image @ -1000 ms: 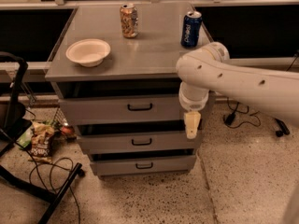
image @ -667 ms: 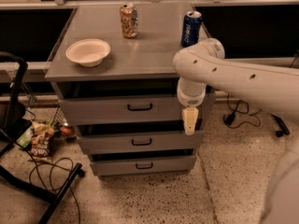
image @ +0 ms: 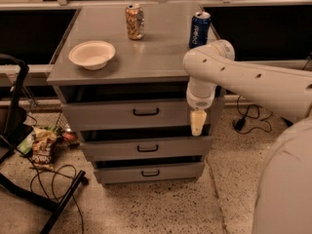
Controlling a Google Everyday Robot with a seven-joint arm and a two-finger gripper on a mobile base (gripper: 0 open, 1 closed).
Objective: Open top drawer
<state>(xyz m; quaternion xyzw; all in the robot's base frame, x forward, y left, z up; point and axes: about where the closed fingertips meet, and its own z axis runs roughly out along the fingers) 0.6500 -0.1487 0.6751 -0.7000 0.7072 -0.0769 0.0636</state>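
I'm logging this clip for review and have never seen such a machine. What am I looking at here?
The white tube coming in from the right is a robot's single arm. Its hand hangs pointing down in front of the right end of the top drawer, to the right of the black handle. Nothing shows in the hand. The one camera looks down at the grey cabinet from the front. Where it is mounted is not known. On top stand a white bowl, an orange can and a blue can. A snack bag lies on the floor.
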